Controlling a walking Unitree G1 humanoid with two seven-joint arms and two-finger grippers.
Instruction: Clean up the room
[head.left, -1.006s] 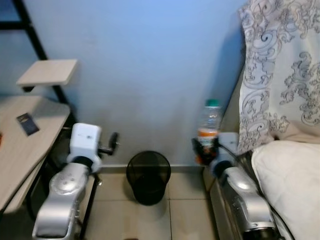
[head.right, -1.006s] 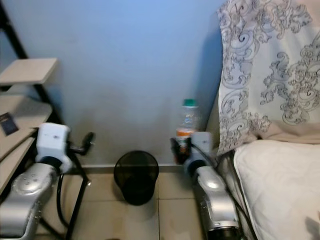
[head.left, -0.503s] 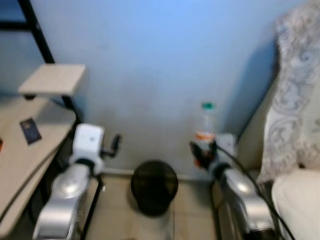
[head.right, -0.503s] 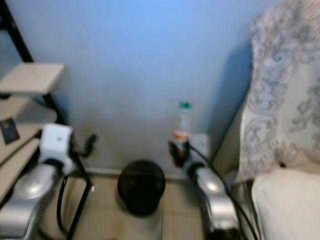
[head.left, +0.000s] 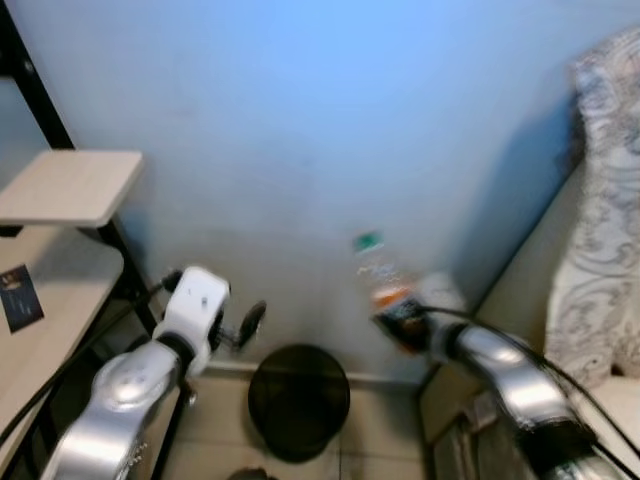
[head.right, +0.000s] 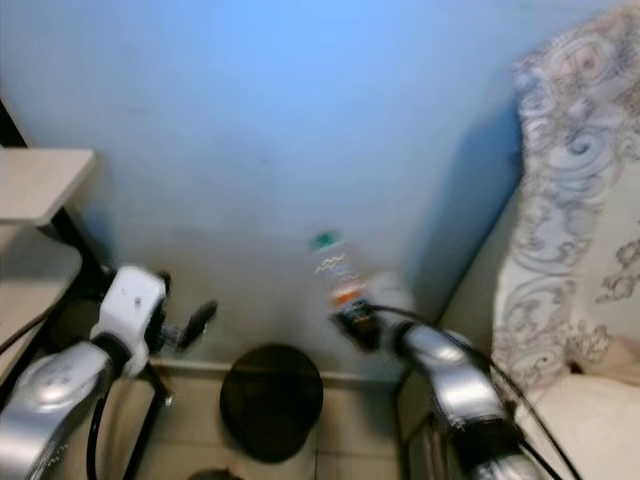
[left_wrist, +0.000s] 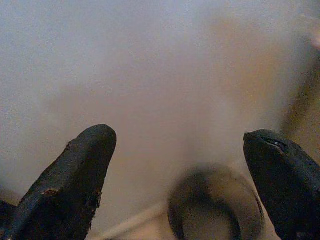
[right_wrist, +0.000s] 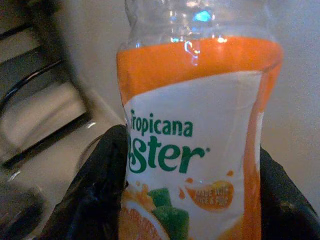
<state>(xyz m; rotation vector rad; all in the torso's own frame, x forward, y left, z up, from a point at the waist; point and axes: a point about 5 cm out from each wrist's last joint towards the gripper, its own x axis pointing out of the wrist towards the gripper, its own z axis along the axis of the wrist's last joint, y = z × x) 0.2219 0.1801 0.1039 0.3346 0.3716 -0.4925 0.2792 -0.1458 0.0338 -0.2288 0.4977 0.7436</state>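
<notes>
Down by the robot's feet, bin: the round black mesh waste bin (head.left: 298, 400) stands on the pale tiled floor (head.left: 385, 455) against the blue wall (head.left: 300, 120), between the two arms.
Left arm: the left gripper (left_wrist: 185, 175) hangs above and to the left of the bin, its two black fingers spread wide with nothing between them; its own camera looks down at the bin's mouth.
Right arm: the right gripper (head.left: 398, 325) is clamped on the lower body of the clear plastic juice bottle with an orange-and-white label and green cap (right_wrist: 195, 135), one black finger (right_wrist: 100, 185) on each side of the label.
Bottle's place: held aloft, tilted, up and to the right of the bin, near the wall; the picture is blurred, so I can't say whether it touches the wall.
Step in hand: I'd judge it to be carrying the bottle to the bin.
Doing it well: bring the bottle squarely over the bin's mouth, lower it, then release, keeping the grip firm until then.
Farther off: a pale wooden shelf on a black frame (head.left: 70, 185) on the left, a patterned grey-and-white cloth (head.left: 605, 210) on the right.
</notes>
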